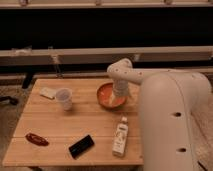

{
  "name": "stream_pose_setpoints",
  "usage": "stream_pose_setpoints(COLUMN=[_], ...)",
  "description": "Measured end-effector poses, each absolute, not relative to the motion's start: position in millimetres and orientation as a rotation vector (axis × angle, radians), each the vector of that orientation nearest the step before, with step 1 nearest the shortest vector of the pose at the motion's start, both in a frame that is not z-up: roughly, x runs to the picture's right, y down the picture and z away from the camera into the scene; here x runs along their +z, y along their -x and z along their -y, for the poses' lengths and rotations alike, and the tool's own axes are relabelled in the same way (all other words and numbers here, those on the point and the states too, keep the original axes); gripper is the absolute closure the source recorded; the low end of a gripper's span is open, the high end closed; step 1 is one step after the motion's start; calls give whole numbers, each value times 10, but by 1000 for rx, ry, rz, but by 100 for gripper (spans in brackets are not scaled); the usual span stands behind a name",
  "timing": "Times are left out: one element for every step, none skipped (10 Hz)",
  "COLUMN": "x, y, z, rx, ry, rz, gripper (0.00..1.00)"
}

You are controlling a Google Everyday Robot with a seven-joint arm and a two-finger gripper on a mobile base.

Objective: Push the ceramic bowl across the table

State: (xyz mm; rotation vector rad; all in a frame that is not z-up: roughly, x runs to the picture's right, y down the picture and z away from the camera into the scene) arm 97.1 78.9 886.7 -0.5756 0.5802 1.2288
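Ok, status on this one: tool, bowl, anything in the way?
Tool down at the bowl, right side. Bowl sits on the table, far half. Cup left of it, apart; bottle nearer the camera.

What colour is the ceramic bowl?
The ceramic bowl is orange-red, paler inside; camera view. The gripper is at the bowl.

A bulky white arm [170,120] rises as a thick column along the right edge of the light wooden plank-top table [55,127] and fills the lower right of the view. From its rounded top a slimmer white link reaches left over the table's far right part to a rounded wrist joint [120,70], where it bends straight down. The pale gripper [119,97] hangs below that joint, pointing downward, low over the tabletop near the far edge, right of the middle.
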Motion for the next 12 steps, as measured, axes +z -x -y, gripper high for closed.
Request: stream_pose_setpoints(x=[8867,8869,8867,8864,8863,8862,8863,8863,8862,8860,8860,8859], y=[-965,-965,-968,-970,-963,-959,-956,-956,-952,-947,-947,-947], z=[-792,-794,-805,-811,-814,-822,-829,-832,-833,-836,-842,-845], rx=[1227,1224,1215,1209,1207,1205,1200,1197,1193,1189,1184,1181], ry=[578,580,587,591,593,595,600,602,605,608,612,615], rz=[-580,-580,-582,-582,-582,-584,-584,-585,-585,-585,-585,-585], gripper=[20,20,20,20,20,20,20,20,20,20,20,20])
